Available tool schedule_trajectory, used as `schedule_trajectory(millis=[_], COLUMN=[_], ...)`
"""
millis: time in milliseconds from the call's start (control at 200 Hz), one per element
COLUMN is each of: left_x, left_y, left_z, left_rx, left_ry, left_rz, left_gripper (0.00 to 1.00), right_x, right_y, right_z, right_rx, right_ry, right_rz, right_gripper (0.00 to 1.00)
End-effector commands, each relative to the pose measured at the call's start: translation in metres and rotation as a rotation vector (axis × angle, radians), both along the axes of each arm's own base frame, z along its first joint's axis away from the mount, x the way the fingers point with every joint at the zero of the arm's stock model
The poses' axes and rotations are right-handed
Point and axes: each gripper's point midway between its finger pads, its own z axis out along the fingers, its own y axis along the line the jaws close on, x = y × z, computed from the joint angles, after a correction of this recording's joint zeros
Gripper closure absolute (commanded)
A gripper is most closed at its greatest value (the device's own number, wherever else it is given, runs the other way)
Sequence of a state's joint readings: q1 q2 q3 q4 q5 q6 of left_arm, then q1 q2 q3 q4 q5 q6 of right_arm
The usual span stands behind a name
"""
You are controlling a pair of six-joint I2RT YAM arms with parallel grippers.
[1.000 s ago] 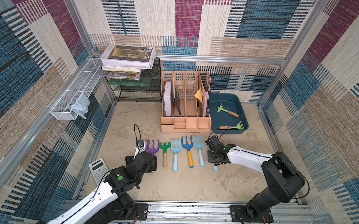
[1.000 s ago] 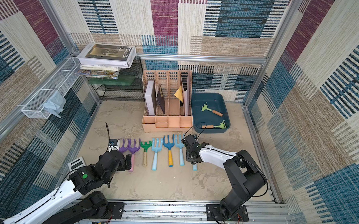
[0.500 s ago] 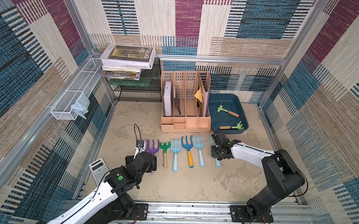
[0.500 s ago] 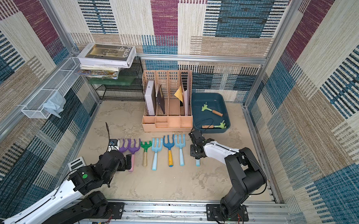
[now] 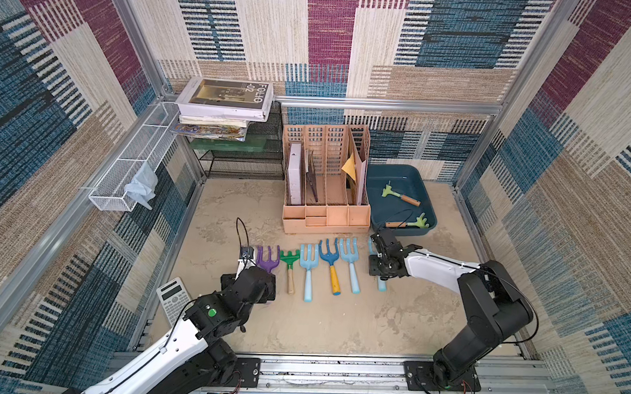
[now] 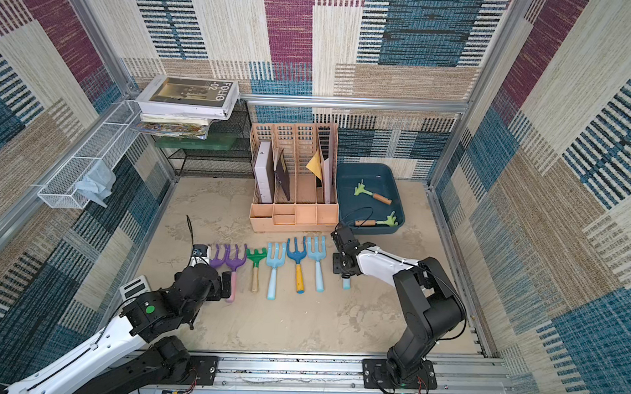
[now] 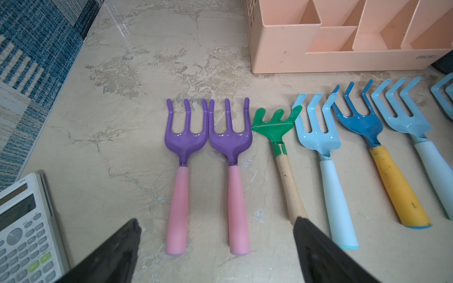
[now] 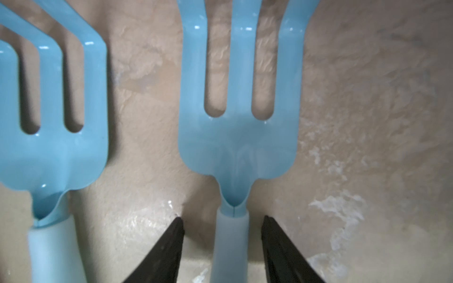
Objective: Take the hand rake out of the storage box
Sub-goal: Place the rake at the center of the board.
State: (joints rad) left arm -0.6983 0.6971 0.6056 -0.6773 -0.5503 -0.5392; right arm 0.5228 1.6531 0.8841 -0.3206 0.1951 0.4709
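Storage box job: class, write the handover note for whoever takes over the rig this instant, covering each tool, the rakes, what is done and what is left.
Left tool: open, empty, over the pink handles of the purple hand rakes.
Right tool: open, astride the handle of a light-blue hand rake lying on the table; no grip.
Storage box: holds the far green hand rake and the near green hand rake.
Done: seven rakes lie in a row outside the box.
Left: lift out both green ones.
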Motion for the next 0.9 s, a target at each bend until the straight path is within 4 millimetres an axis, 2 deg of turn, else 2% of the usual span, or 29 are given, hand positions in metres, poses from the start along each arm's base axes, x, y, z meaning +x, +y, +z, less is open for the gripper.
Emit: schedule_trajectory(millis=[0, 120, 391, 636, 896], left_x=[0.002, 0.002, 0.002, 0.002, 0.002], left_y=[-0.002, -0.001, -0.002, -0.002, -0.002], left_z=[0.001, 0.000, 0.000, -0.001, 0.000], left_rx=[-0.003, 0.000, 0.000, 0.001, -0.001], left_ry=[-0.008, -0.006, -0.003, 0.000, -0.004], left_rz=[-0.004, -0.004, -0.005, -0.007, -0.006], left_gripper=[0.01, 0.01, 0.01, 0.01, 0.01], right_x=[-0.014, -0.025, -0.030, -0.021, -0.012], right_y=[-0.002, -0.001, -0.004, -0.009, 0.002], right_z=[-0.002, 0.000, 0.000, -0.004, -0.011], right_rx=[-0.004, 0.003, 0.004, -0.007, -0.004], right_ry=[0.043, 0.056, 0.077, 0.067, 0.071], right_rz=[0.007, 0.023, 0.028, 0.010, 0.027], right_gripper=[0.47, 0.49, 0.69, 0.80, 0.85])
